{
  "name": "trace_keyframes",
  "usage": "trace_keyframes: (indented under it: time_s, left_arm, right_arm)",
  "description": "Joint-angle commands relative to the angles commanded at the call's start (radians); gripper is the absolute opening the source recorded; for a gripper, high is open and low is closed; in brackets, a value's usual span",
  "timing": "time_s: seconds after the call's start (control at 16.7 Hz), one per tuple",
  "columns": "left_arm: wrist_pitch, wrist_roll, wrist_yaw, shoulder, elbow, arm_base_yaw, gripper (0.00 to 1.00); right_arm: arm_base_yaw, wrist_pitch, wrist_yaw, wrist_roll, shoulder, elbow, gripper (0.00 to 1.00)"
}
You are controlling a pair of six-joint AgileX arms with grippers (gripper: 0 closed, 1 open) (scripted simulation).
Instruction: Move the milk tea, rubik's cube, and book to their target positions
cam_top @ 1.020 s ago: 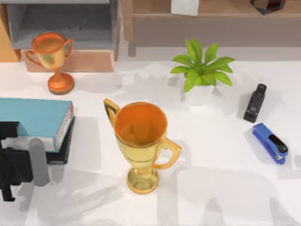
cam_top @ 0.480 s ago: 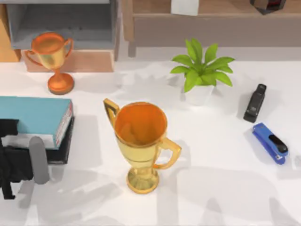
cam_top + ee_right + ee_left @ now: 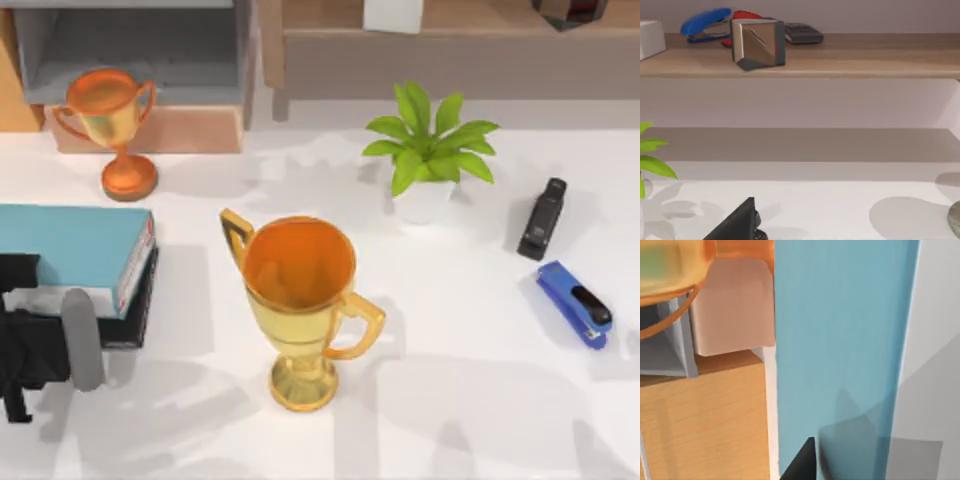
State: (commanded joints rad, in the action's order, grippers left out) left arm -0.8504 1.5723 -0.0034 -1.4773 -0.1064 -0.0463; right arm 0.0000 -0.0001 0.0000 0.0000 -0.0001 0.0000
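The book (image 3: 70, 248), thick with a teal cover and white page edges, lies at the table's left edge on top of a thin black book (image 3: 141, 305). My left gripper (image 3: 35, 320) is at its near page edge, shut on the book, with a black finger over the cover and a grey finger (image 3: 82, 340) just off the edge. In the left wrist view the teal cover of the book (image 3: 840, 350) runs close under the camera, with a dark fingertip (image 3: 801, 465) resting on it. The milk tea and the rubik's cube are out of view.
A large gold trophy (image 3: 300, 305) stands mid-table and a small trophy (image 3: 110, 125) at back left beside a grey cabinet (image 3: 130, 50). A potted plant (image 3: 428, 155), a black stapler (image 3: 542, 218) and a blue stapler (image 3: 573, 303) sit to the right. A shelf (image 3: 840, 55) runs along the back.
The left gripper and the teal book have shifted slightly left and toward the back together. Nothing else has moved.
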Motion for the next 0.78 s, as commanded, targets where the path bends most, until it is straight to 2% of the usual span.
trace_keyframes:
  time_s: [0.42,0.78]
  left_arm:
    - [0.000,0.000,0.000,0.000,0.000,0.000,0.98]
    - [0.000,0.000,0.000,0.000,0.000,0.000,1.00]
  right_arm:
    - [0.000,0.000,0.000,0.000,0.000,0.000,1.00]
    - [0.000,0.000,0.000,0.000,0.000,0.000,1.00]
